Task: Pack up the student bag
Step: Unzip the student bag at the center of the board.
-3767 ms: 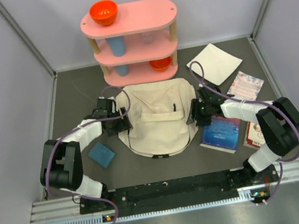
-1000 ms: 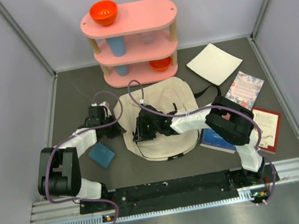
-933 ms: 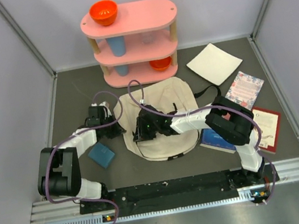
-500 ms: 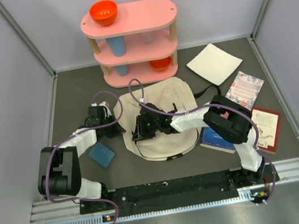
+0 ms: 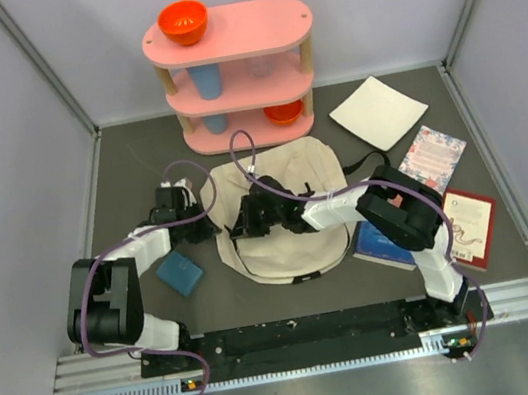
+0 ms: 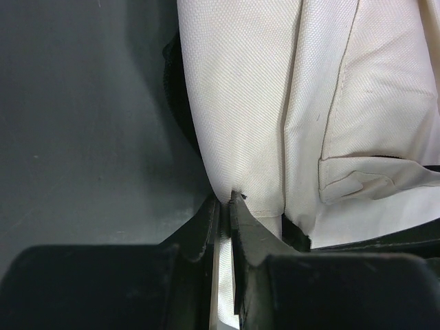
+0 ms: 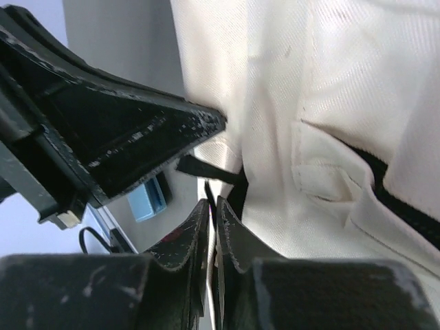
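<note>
The cream student bag (image 5: 291,208) lies flat in the middle of the table, front pocket up. My left gripper (image 5: 206,230) is at its left edge, shut on a fold of the cream fabric (image 6: 237,172), which runs down between the left gripper's (image 6: 225,199) black fingers. My right arm reaches across the bag, and the right gripper (image 5: 240,229) sits on the bag's left part, close to the left one. In the right wrist view the right gripper (image 7: 212,201) is shut, with a thin dark piece of the bag's edge pinched at its tips.
A pink three-tier shelf (image 5: 235,71) stands at the back with an orange bowl (image 5: 183,21) and a blue cup (image 5: 207,82). A white square sheet (image 5: 379,112) and three books (image 5: 432,157) lie to the right. A small blue box (image 5: 179,272) lies left of the bag.
The right gripper's jaws have closed on the bag's edge and moved slightly toward the back. Earlier the right arm swung from the bag's right side across it. The left gripper has taken hold.
</note>
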Controlling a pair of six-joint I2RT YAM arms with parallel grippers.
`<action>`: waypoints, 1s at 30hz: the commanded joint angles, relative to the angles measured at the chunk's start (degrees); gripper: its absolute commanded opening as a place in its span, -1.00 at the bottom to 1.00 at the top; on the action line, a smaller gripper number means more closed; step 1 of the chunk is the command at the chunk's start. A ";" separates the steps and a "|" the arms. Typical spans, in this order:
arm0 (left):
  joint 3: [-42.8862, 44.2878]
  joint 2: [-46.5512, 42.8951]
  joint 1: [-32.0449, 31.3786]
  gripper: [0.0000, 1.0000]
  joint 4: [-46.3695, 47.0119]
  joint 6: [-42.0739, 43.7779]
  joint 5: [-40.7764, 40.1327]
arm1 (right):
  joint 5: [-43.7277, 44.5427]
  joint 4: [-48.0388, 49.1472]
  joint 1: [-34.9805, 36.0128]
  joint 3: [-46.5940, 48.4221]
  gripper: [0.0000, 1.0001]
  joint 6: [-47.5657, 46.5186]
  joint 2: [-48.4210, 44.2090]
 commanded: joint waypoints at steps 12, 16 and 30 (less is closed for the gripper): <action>-0.03 0.90 -0.41 -1.00 -2.25 0.64 2.55 | 1.51 0.32 -0.79 1.01 -0.63 -1.57 0.76; 0.15 1.16 -0.41 -1.00 -2.33 0.64 2.64 | 0.72 0.50 -0.79 0.13 -0.53 -1.75 1.11; 2.43 1.60 0.20 -1.00 -4.35 0.37 -0.43 | -5.69 7.27 0.44 -5.50 -1.00 -5.08 -3.98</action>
